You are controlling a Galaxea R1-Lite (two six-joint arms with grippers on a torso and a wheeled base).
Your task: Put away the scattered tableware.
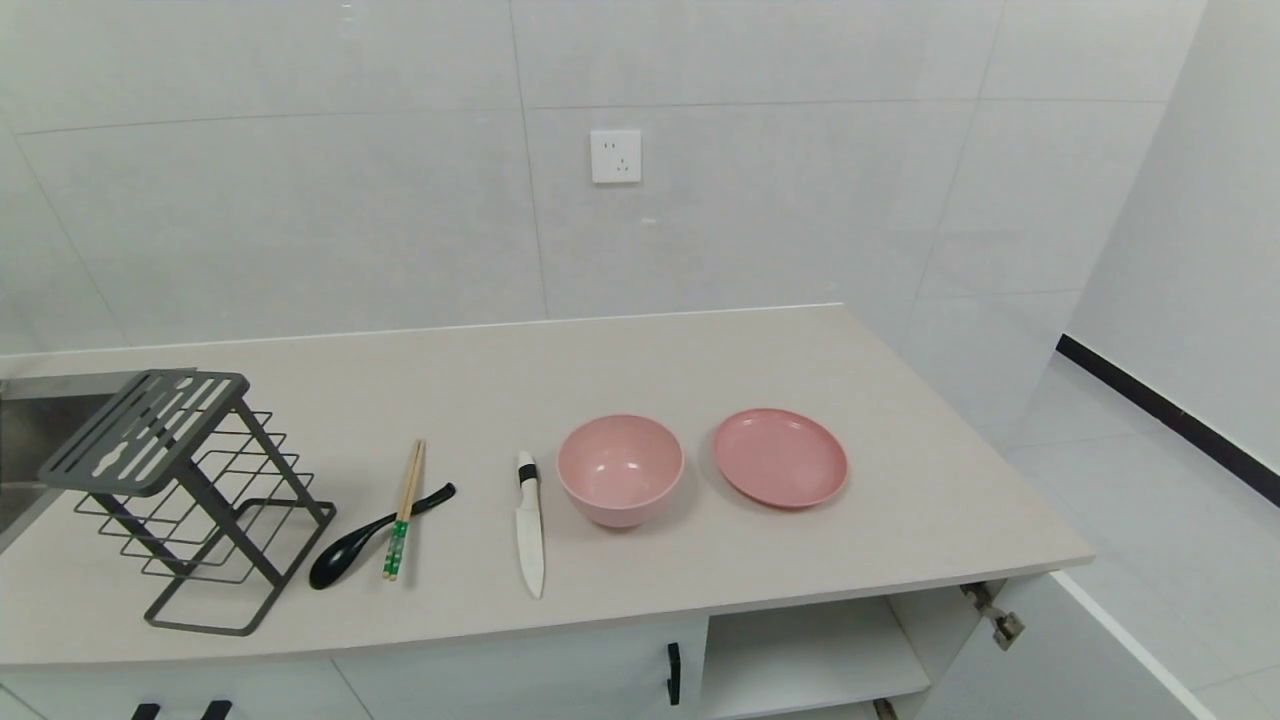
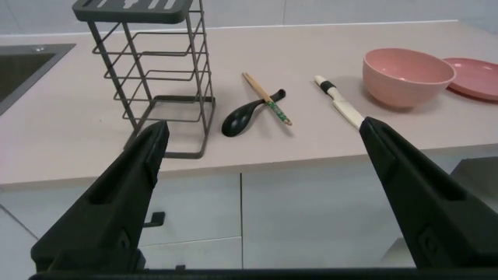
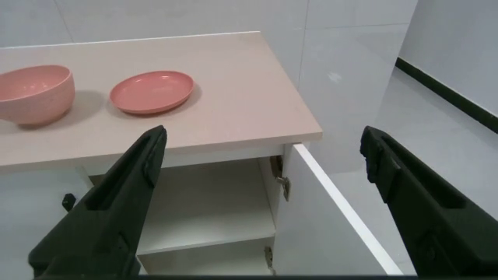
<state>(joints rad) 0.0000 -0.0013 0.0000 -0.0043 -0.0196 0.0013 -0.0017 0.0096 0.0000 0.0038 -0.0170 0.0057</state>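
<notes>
In the head view, a grey rack (image 1: 150, 425) stood at the left end of the countertop (image 1: 700, 370). Just beside it lay a black spoon (image 1: 340, 560) with a pair of chopsticks (image 1: 405, 500) across its handle. A white knife (image 1: 530, 540), a pink bowl (image 1: 620, 470) and a pink plate (image 1: 780, 457) followed in a row toward the right. Below the plate a cabinet door (image 1: 1080, 650) hung open

In the left wrist view, the left gripper (image 2: 263, 128) hung before the counter's edge, its fingers spread wide and holding nothing, facing the rack, spoon and knife

In the right wrist view, the right gripper (image 3: 263, 134) was likewise spread and empty before the open cabinet, with the bowl and plate on the counter above
</notes>
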